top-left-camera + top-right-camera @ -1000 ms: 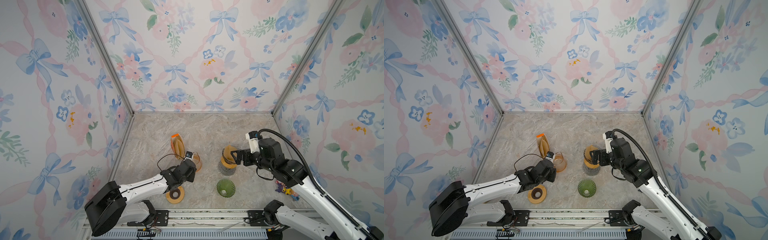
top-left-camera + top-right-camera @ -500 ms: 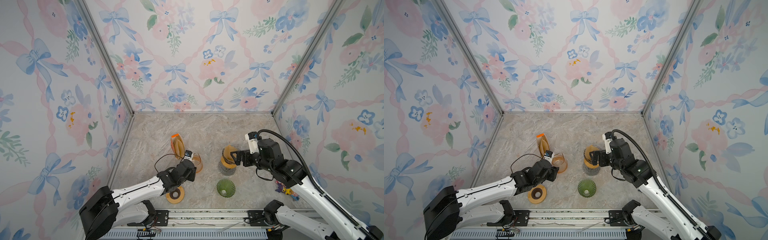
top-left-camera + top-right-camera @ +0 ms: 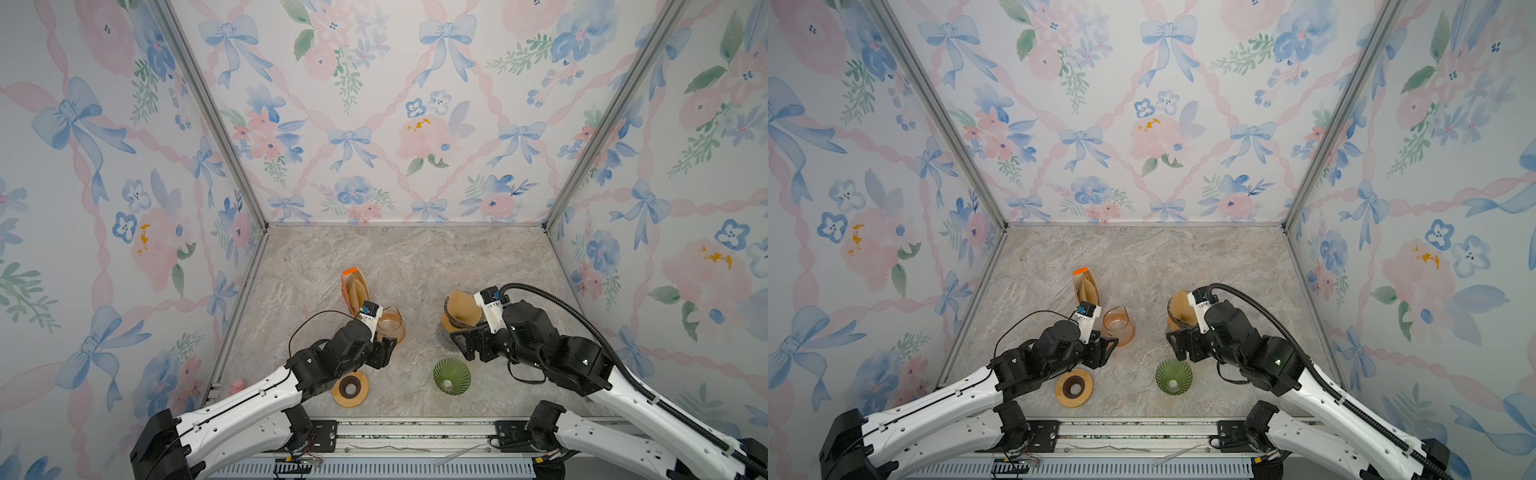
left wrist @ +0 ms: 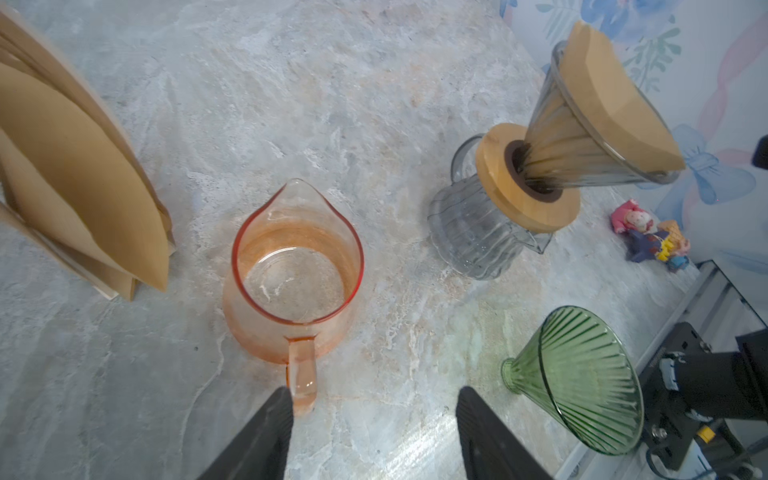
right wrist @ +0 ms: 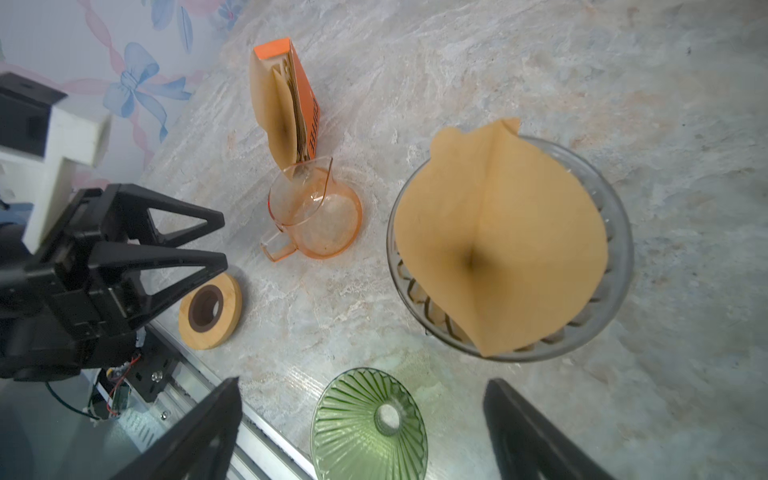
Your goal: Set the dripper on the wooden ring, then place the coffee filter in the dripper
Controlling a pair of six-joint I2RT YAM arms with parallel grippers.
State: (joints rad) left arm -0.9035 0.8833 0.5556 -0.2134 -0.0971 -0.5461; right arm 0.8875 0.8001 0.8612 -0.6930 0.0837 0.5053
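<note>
A brown paper coffee filter [image 5: 498, 241] sits opened inside the clear grey glass dripper [image 5: 619, 257], which stands tilted in a wooden collar on a glass carafe [image 4: 478, 237]. Both top views show the coffee filter [image 3: 461, 307] [image 3: 1181, 305] just beyond my right gripper [image 3: 461, 343] [image 3: 1177, 343]. The right gripper [image 5: 361, 388] is open and empty. My left gripper [image 4: 372, 399] [image 3: 388, 347] is open too, with one fingertip beside the handle of an orange glass pitcher [image 4: 295, 274].
A green glass dripper [image 3: 451, 375] [image 5: 370, 424] stands upright near the front edge, under my right gripper. A wooden ring [image 3: 350, 388] lies front left. An orange box of filters [image 3: 355, 289] stands behind the pitcher [image 3: 391, 326]. A small toy [image 4: 648, 237] lies at the right wall.
My left gripper has opened and drawn back from the orange pitcher. My right gripper has pulled back from the dripper toward the front, its jaws a little narrower.
</note>
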